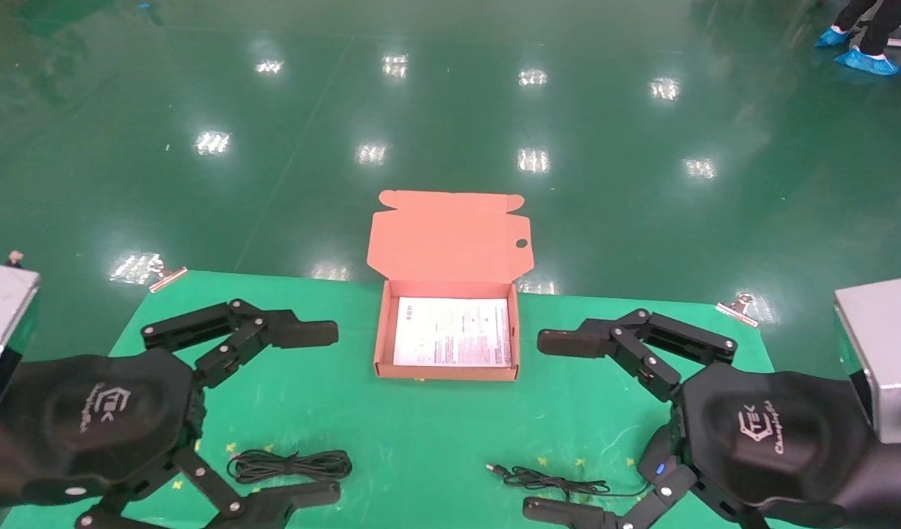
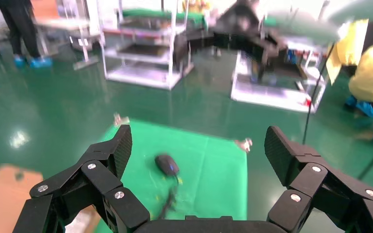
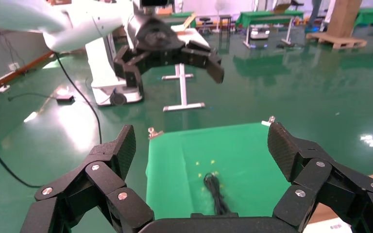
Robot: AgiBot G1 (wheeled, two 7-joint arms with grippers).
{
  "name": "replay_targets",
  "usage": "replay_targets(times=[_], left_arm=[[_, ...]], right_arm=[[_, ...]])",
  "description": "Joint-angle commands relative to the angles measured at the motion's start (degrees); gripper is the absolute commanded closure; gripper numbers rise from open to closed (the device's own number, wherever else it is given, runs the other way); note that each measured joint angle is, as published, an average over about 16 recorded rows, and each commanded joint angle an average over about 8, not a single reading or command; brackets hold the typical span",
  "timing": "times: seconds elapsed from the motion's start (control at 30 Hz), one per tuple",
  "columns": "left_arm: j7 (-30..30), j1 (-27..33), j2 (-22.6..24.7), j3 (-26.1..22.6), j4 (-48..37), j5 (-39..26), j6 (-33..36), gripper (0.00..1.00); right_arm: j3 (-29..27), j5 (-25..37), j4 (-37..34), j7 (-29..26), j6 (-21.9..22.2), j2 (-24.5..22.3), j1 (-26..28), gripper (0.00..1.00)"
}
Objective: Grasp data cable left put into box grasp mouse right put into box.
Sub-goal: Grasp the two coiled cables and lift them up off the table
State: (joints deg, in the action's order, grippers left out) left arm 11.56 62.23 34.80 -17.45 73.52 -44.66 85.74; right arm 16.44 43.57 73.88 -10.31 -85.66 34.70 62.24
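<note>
Fingers of both grippers spread wide, holding nothing. Left gripper (image 1: 314,415) hovers over the table (image 1: 421,433) — data cable (image 1: 290,465) lies far below its fingertips, untouched. Right gripper (image 1: 561,426) likewise hovers high above the mouse (image 2: 166,164) cord; the mouse sits under its body. Box (image 1: 448,371) stands open between both grippers, far below the fingertips.

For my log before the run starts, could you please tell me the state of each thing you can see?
box: open, lid flap standing up, only a white printed sheet inside.
data cable: coiled, lying on the mat, not held.
mouse: on the mat, cord stretched out, not held.
left claw: open, above the data cable, holding nothing.
right claw: open, above the mouse cord, holding nothing.
</note>
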Motion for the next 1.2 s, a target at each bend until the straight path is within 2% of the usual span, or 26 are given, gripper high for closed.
replay_targets(times=[0.03, 0.27, 0.47, 0.83, 1.2], left_arm=[[0.2, 0.0, -0.2, -0.3, 0.0, -0.6, 0.1, 0.0], [1.9, 2.8, 0.1, -3.5, 0.3, -7.1, 0.9, 0.0], [2.2, 6.6, 1.4, -7.1, 0.6, -14.4, 2.5, 0.0], [0.3, 14.2, 5.2, -15.7, -0.2, -30.2, 4.0, 0.0], [-2.9, 18.7, 10.5, -24.6, -1.4, -48.6, 1.4, 0.0]], right_arm=[[0.0, 0.2, 0.0, 0.1, 0.1, -0.1, 0.1, 0.0], [2.0, 6.9, 1.6, 1.7, -0.5, -0.6, 3.0, 0.0], [5.1, 15.3, 3.0, 4.5, -2.0, -0.1, 7.4, 0.0], [15.7, 33.6, 3.7, 11.8, -3.6, 3.4, 17.9, 0.0], [25.3, 47.9, 3.7, 13.9, -1.1, 7.8, 20.7, 0.0]])
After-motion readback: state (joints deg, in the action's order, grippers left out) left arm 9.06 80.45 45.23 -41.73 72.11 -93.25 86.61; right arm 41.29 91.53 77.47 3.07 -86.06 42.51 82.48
